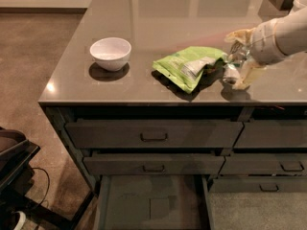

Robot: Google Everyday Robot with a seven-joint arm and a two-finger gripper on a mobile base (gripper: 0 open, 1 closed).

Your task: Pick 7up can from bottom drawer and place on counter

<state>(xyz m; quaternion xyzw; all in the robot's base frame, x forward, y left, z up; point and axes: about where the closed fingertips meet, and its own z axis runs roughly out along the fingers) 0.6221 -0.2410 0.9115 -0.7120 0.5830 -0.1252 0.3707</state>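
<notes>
Two containers first: the bottom drawer [153, 205] hangs pulled out at six o'clock with its flat grey floor on view. A white bowl [110, 53] sits on the bench [158, 13] at ten o'clock, its inside showing plain white. Over to the 7up can [231, 72]: it's up over the bench at three o'clock, near the front edge. Whether its base is on the surface or just above it, I cannot say. A lime-green snack bag [189, 67] lies just beside the can on its nine o'clock side, crowding it. Below, closed drawers with loop handles [153, 137] line the front. And the claw [240, 59] is pinching the can, with the pale arm [283, 32] reaching in from two o'clock and sloping down toward the bench.
</notes>
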